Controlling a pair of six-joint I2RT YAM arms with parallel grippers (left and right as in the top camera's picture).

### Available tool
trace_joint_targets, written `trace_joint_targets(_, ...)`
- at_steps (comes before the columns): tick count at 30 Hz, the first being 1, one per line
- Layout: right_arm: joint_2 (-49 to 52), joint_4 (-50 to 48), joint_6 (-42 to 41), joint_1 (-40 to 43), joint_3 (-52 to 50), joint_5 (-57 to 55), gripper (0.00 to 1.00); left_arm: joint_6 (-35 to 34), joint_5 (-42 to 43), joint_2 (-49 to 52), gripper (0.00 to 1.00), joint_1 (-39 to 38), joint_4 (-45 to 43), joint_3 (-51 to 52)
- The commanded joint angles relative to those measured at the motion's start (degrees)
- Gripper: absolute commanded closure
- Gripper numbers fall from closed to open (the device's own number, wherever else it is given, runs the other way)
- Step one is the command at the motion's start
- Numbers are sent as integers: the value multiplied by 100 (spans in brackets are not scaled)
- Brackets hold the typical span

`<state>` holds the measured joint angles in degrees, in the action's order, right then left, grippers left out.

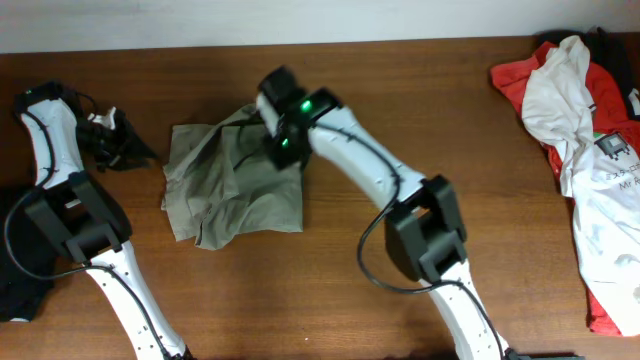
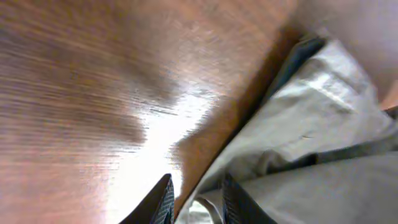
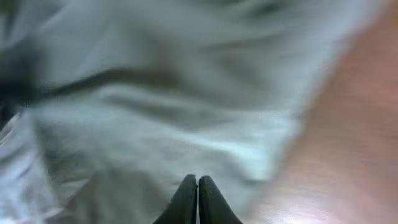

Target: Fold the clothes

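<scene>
Closest in on the brown wooden worktop [image 1: 450, 120], a black garment [image 1: 20, 270] lies bunched at the left edge beside the left arm's base. Further in, left of centre, the khaki grey-green garment [image 1: 235, 185] lies crumpled flat on the wood, with creases and folds running across it and its edges uneven. The right arm reaches diagonally over the worktop to the far right part of this cloth. In its wrist view the right pincer [image 3: 198, 198] has its two dark tips pressed together, just above or on blurred pale-green fabric, with bare wood showing to the right. I cannot tell whether any cloth is caught between the tips. At about the same depth on the far left, the left pincer [image 2: 196, 180] sits low over the wood just left of the khaki garment. Its jaws stand narrowly apart, nothing is clearly gripped between them, and the cloth's edge runs close beside one finger. Farthest off, at the right end, a white printed T-shirt [image 1: 575, 110] lies draped over a red garment [image 1: 515, 80], well apart from the khaki piece.
</scene>
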<state>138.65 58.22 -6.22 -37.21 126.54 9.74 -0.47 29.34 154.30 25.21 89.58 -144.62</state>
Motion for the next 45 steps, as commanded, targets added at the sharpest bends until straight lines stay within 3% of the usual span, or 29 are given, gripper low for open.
trace_joint_targets(1, -33, -256, 4, -612, -33, 435, 92, 7, -68, 42, 70, 92, 260, -852)
trace_joint_targets(4, -33, -835, 0, -1156, -33, 710, 86, 2, -66, 42, 65, 188, 417, -1231)
trace_joint_targets(6, -33, -1298, -24, -1353, -33, 723, 71, 4, -66, 42, 65, 214, 544, -1231)
trace_joint_targets(9, -26, -2050, -33, -1307, -33, 479, 4, 4, -66, 42, 66, 212, 680, -1231)
trace_joint_targets(10, 35, -2253, -44, -1211, -33, 345, 1, 7, -63, 39, 67, 212, 715, -1231)
trace_joint_targets(13, 223, -2223, -46, -835, -33, 380, 1, 4, 44, -50, 67, 212, 715, -1231)
trace_joint_targets(14, 232, -2247, -46, -699, -33, 385, 5, 4, 44, -96, 67, 212, 715, -1231)
trace_joint_targets(15, 232, -2288, -46, -612, -33, 446, 21, 7, 44, -151, 67, 212, 715, -1231)
trace_joint_targets(16, 232, -2310, -46, -544, -33, 601, 30, 4, 44, -214, 67, 212, 715, -1231)
trace_joint_targets(17, 229, -2315, -63, -535, -33, 629, 22, 7, 44, -254, 67, 212, 715, -1231)
trace_joint_targets(19, 186, -2304, -308, -463, -11, 544, 20, 7, 42, -280, 67, 212, 715, -1231)
trace_joint_targets(20, 111, -2288, -527, -293, -9, 498, 1, 7, 42, -280, 66, 212, 715, -1231)
trace_joint_targets(23, -170, -1593, -1427, 573, 11, -35, 1, 9, 17, -280, 66, 212, 708, -1231)
trace_joint_targets(26, -35, -713, -1318, 1263, 9, 400, 1, 9, 17, -280, 66, 212, 704, -1231)
trace_joint_targets(33, 487, -337, -1314, 734, -238, 640, 0, 7, 20, -280, 66, 212, 715, -1231)
trace_joint_targets(35, 509, -461, -1445, 695, -629, 732, 0, 7, 20, -280, 66, 212, 715, -1231)
trace_joint_targets(36, 509, -463, -1443, 713, -654, 833, 5, 7, 22, -280, 66, 212, 715, -1231)
trace_joint_targets(38, 509, -673, -1423, 675, -745, 1169, 29, 7, 22, -280, 66, 212, 715, -1231)
trace_joint_targets(40, 509, -979, -1425, 446, -949, 1379, 37, 7, 22, -280, 66, 212, 715, -1231)
trace_joint_targets(41, 509, -1040, -1425, 365, -1005, 1384, 60, 7, 22, -280, 66, 212, 715, -1231)
trace_joint_targets(42, 509, -1097, -1425, 304, -1021, 1384, 74, 7, 22, -280, 66, 212, 715, -1231)
trace_joint_targets(43, 509, -1156, -1425, 260, -1021, 1386, 96, 7, 20, -280, 66, 212, 715, -1231)
trace_joint_targets(45, 509, -1099, -1499, 369, -1021, 1172, 96, 7, 22, -280, 66, 212, 715, -1231)
